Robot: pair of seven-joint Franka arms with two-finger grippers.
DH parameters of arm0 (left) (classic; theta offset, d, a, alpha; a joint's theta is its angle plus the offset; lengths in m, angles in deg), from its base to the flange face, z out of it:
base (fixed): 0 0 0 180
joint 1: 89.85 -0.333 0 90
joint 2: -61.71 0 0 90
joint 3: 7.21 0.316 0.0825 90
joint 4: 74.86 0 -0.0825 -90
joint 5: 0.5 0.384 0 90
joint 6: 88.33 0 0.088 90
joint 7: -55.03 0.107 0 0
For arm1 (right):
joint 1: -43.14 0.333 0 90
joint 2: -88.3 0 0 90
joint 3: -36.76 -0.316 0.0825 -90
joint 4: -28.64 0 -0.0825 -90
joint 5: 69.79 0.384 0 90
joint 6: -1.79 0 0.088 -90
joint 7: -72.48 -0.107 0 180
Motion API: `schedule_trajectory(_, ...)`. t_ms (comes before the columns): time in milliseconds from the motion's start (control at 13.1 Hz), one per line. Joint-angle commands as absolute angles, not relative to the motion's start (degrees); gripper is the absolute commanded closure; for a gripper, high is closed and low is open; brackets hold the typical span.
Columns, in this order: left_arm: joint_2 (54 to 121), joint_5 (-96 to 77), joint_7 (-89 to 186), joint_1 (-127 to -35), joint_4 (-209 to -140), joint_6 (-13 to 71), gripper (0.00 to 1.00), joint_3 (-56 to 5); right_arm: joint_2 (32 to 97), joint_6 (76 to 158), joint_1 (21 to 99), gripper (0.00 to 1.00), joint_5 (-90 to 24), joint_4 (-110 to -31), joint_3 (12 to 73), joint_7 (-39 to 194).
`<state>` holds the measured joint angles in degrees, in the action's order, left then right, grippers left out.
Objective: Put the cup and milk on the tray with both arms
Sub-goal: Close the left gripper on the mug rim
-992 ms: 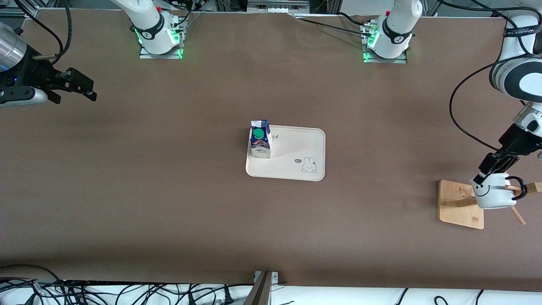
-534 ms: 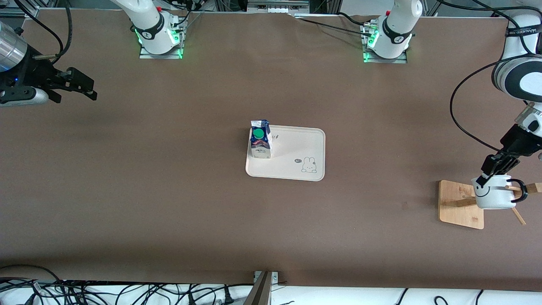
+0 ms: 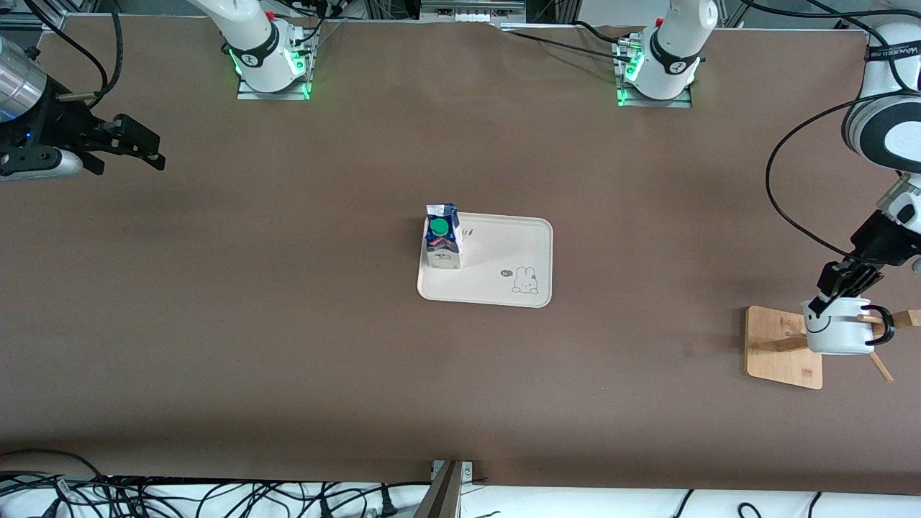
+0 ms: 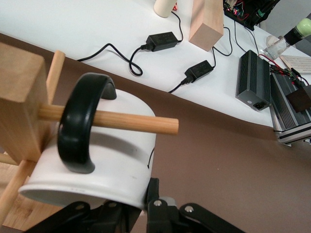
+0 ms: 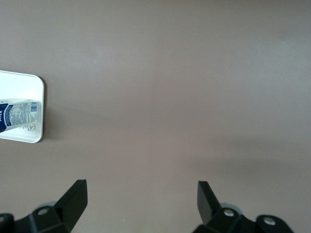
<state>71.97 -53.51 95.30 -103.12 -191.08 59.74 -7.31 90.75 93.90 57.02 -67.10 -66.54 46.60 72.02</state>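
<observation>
The white cup with a smiley face hangs by its black handle on a wooden peg of the rack, at the left arm's end of the table. My left gripper is shut on the cup's rim, with one finger on the outer wall and the other hidden inside. The milk stands upright on a corner of the cream tray at mid table. My right gripper waits open over bare table at the right arm's end; its wrist view shows the tray and milk.
The rack's square wooden base lies beside the cup, with more pegs sticking out of its post. Off the table edge by the rack lie power bricks, cables and a wooden block.
The left gripper's fingers have closed onto the cup's rim, and the cup has shifted very slightly with the hand. The right arm, milk and tray have not moved.
</observation>
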Motion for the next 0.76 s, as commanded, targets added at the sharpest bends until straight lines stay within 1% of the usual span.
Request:
schedule_trajectory(0, 69.8, -48.8, 94.9, -103.2, -190.4, 54.9, 0.98, -7.8, 90.7, 93.1, 57.2, 0.00, -67.5, -65.9, 46.7, 72.1)
schedule_trajectory(305, 67.4, -44.3, 90.7, -102.9, -190.4, 54.4, 0.98, -11.5, 90.7, 93.0, 57.2, 0.00, -67.5, -65.9, 46.7, 72.1)
schedule_trajectory(458, 66.2, -39.0, 87.6, -102.9, -190.4, 53.4, 0.98, -13.4, 90.7, 93.1, 57.2, 0.00, -67.6, -65.9, 46.7, 72.2)
schedule_trajectory(611, 65.2, -34.9, 83.3, -102.9, -188.7, 48.2, 0.98, -14.2, 90.7, 93.1, 57.2, 0.00, -67.5, -65.8, 46.7, 72.2)
schedule_trajectory(687, 65.1, -34.2, 82.6, -102.9, -187.6, 45.9, 1.00, -14.5, 90.7, 93.0, 57.2, 0.00, -67.5, -65.9, 46.7, 72.2)
